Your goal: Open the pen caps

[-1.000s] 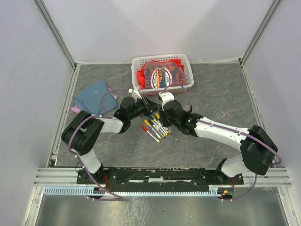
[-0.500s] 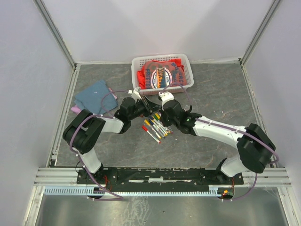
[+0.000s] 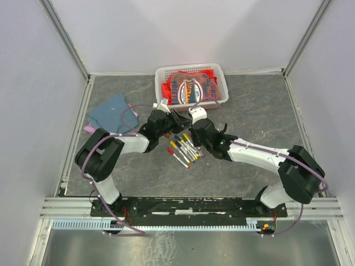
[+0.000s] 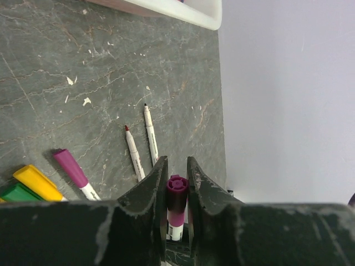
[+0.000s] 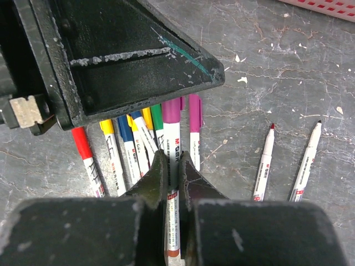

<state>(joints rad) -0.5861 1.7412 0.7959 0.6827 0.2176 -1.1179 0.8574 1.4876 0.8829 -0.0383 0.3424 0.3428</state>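
Left gripper and right gripper clamp one pen (basket rim near).

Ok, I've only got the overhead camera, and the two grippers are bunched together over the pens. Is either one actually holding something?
Observer: Yes. The left wrist camera shows the left gripper clamped on a purple cap.
Operator: And the right one?
Observer: The right gripper is shut on the white barrel of what looks like the same pen.
Operator: Is that cap off yet?
Observer: Not yet. On the right wrist camera the cap sits on the end of the barrel, with no gap between them.
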